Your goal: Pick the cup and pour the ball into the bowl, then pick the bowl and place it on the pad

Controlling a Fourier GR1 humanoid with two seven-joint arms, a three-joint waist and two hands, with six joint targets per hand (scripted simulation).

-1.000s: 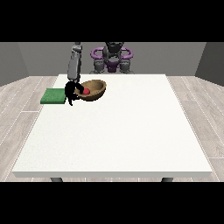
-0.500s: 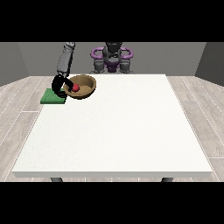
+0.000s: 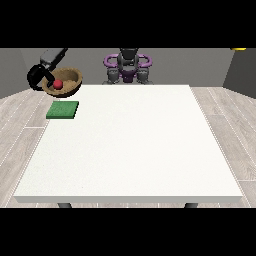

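Observation:
A brown wooden bowl (image 3: 68, 80) with a red ball (image 3: 58, 84) inside it hangs in the air above the table's far left corner. The black hand at the view's left (image 3: 37, 78) has its fingers curled round the bowl's left rim and carries it. The bowl hangs above and behind the green pad (image 3: 63, 110), which lies flat on the white table (image 3: 130, 145) near its left edge. Only the cup's yellow edge shows, at the top right corner. The other hand is out of sight.
The robot's torso (image 3: 128, 67) with purple shoulder rings stands behind the table's far edge. Wooden floor surrounds the table. The cup's yellow edge (image 3: 238, 49) shows at the top right corner.
The hand has lifted the bowl with the ball higher and further left, from low over the pad's right side to above and behind the pad.

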